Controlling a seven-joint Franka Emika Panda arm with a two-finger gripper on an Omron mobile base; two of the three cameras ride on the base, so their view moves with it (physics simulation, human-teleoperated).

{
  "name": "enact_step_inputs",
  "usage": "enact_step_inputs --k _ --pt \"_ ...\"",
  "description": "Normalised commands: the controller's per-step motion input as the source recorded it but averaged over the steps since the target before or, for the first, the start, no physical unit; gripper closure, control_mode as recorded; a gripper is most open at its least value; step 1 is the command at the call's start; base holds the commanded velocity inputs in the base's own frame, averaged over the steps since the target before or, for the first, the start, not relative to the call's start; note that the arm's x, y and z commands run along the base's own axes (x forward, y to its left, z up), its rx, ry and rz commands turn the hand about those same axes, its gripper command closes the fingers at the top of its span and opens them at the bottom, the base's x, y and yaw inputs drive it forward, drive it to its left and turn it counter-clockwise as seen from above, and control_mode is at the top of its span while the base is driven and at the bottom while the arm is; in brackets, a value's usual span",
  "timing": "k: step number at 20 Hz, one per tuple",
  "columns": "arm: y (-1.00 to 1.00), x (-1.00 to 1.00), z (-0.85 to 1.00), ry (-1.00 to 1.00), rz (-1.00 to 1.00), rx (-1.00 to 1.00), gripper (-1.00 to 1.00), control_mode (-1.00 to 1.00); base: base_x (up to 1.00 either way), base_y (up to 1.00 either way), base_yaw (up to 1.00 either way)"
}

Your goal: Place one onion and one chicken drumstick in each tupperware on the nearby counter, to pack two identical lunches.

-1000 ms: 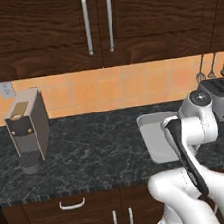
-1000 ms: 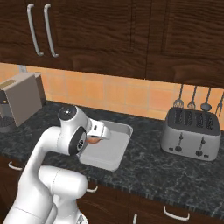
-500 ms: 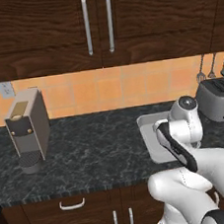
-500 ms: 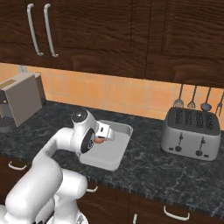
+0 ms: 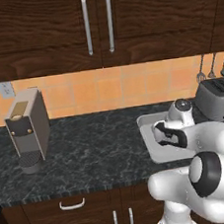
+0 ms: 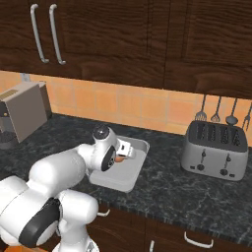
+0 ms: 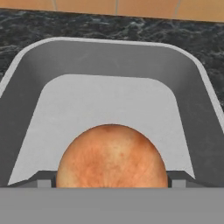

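We have the end effector (image 6: pixel 124 153) poised over the shallow pale grey translucent tupperware tray (image 7: pixel 26 109) that sits on the dark speckled stone surface (image 5: pixel 89 151). In the hand view a smooth round orange-tan onion (image 7: pixel 111 157) sits between the two small finger tips (image 7: pixel 43 181), which stand at its left and right sides. The jaws are wide apart, as wide as the onion itself, so we judge they are clamped on it rather than free, though the contact itself is hidden at the bottom edge. The right base view shows a sliver of orange tucked under the hand (image 6: pixel 119 159), just above the tray floor.

We hold the onion over the middle of the tray, we think, so that it drops inside the flared rim and does not roll onto the surface. The tray floor visible beyond the onion is bare; no drumstick lies there. A silver four-slot toaster (image 6: pixel 216 150) stands well apart to one side, and a grey coffee machine (image 5: pixel 29 126) to the other.
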Motion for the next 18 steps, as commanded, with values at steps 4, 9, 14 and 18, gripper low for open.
enact_step_inputs --k 4,9,14,18 --pt "-0.10 0.36 -0.08 0.00 0.00 0.00 1.00 -1.00 0.00 0.00 0.00" --pt "-0.02 0.50 -0.10 0.00 0.00 0.00 -1.00 -1.00 0.00 0.00 0.00" --pt "0.00 0.01 0.15 -0.02 0.00 0.00 -1.00 -1.00 0.00 0.00 0.00" --pt "0.00 -0.09 0.51 -0.11 0.00 0.00 -1.00 -1.00 0.00 0.00 0.00"
